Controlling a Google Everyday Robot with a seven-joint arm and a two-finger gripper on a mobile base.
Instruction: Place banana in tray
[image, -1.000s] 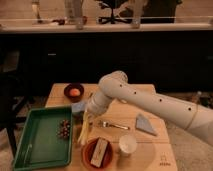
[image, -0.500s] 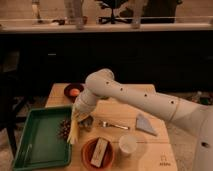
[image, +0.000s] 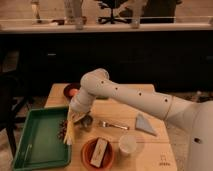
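While the arm reaches across the table (image: 150, 150) from the right, our gripper (image: 76, 118) sits just over the tray's (image: 35, 145) right rim, clamped on the upper end of the banana (image: 70, 131). From that grip the banana hangs downward, long axis close to vertical in our view and tilted a little to the left at the bottom, with its lower tip at or just inside the tray's right wall. We judge that the tip is not yet resting on the tray floor, though the dim light makes that hard to confirm.

What the next move turns on is this: the open floor of the tray lies to the left of the gripper, and the banana points down and slightly toward it. We would carry it a little further left, lower it, and let its length fall along the tray. Dark small items lie inside near the rim; a plate (image: 97, 152) with a tan block (image: 99, 151), a cup (image: 127, 144) and a fork (image: 114, 125) sit on the table to the right.
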